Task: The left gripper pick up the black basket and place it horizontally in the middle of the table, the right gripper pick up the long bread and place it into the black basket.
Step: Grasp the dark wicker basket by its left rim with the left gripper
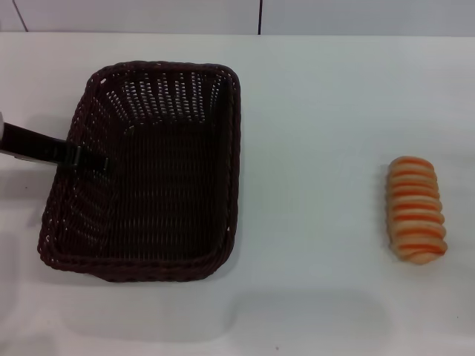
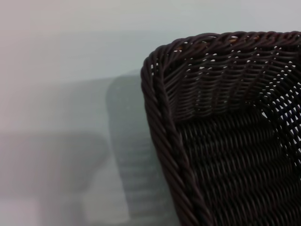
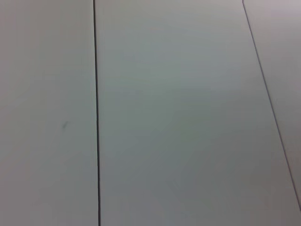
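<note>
The black basket [image 1: 148, 174] stands on the white table [image 1: 312, 133], left of the middle, with its long side running away from me. Its corner also shows in the left wrist view [image 2: 221, 141]. My left gripper [image 1: 104, 166] comes in from the left on its black link and reaches over the basket's left rim, with its tip just inside the left wall. The long bread [image 1: 415, 209], tan with orange stripes, lies on the table at the right, well apart from the basket. My right gripper is out of view.
The table's far edge meets a white wall with a dark seam [image 1: 260, 16]. The right wrist view shows only white panels with dark seams [image 3: 97, 113]. Bare table lies between the basket and the bread.
</note>
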